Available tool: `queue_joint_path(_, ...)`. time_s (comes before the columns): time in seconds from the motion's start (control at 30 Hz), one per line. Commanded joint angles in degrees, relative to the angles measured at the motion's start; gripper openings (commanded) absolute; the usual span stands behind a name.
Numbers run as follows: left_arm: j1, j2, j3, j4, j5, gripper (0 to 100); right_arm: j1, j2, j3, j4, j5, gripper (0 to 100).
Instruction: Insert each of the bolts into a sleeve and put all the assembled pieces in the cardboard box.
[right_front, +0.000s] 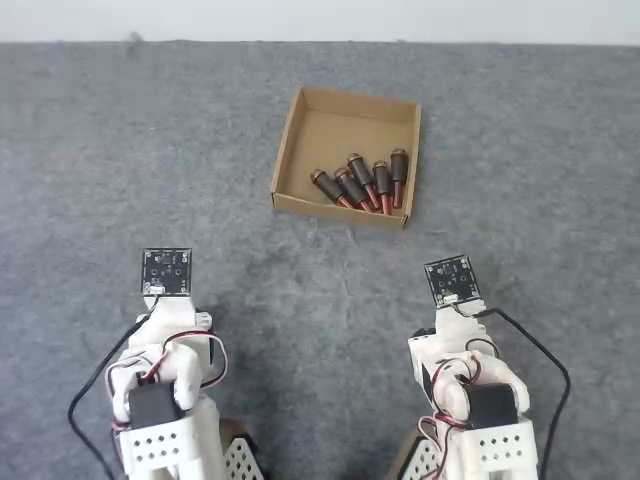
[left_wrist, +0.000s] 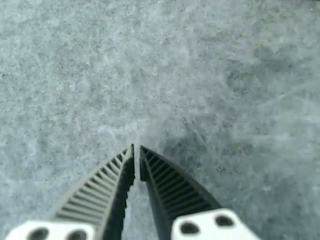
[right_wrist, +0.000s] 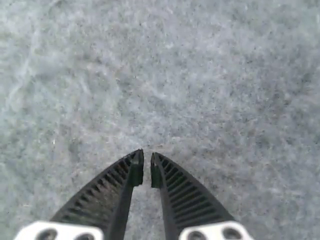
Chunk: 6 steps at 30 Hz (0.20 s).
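Overhead, a grey felt-covered bench (right_front: 120, 150) fills the scene. An open cardboard box (right_front: 287, 140) sits toward the far middle of the bench, turned slightly askew. Five assembled pieces (right_front: 360, 180) lie inside it, side by side and touching, gathered in the near right part of the box floor. Each piece is a dark sleeve with a copper-coloured bolt end poking out. The dark ends point away and the copper ends lie close to the box's near wall. The far left part of the box floor is bare cardboard.

Two white arms sit at the near edge, one (right_front: 165, 380) on one side and the other (right_front: 465, 390) on the opposite side, both well apart from the box. Each carries a small square circuit board at its front end, and black cables loop from their bodies.

From the left wrist, the left end effector (left_wrist: 137, 150) is clenched, its two ridged black fingers meeting almost at the tips with a thin slit between them and nothing gripped. Grey felt lies beneath it.

From the right wrist, the right end effector (right_wrist: 146, 161) is likewise clenched on nothing, its ridged fingers drawn together with a narrow gap at the tips, above bare grey felt.
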<state>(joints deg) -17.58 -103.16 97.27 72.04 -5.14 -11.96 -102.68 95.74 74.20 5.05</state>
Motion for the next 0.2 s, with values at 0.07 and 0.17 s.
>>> queue_joint_path(0.07,-0.26,-1.05,-0.75,0.26,-0.35,2,-0.13,-1.01,0.70,0.13,0.62,0.8)
queue_joint_path(0.17,-0.26,-1.05,-0.75,0.26,-0.35,2,-0.13,-1.01,0.70,0.13,0.62,0.8)
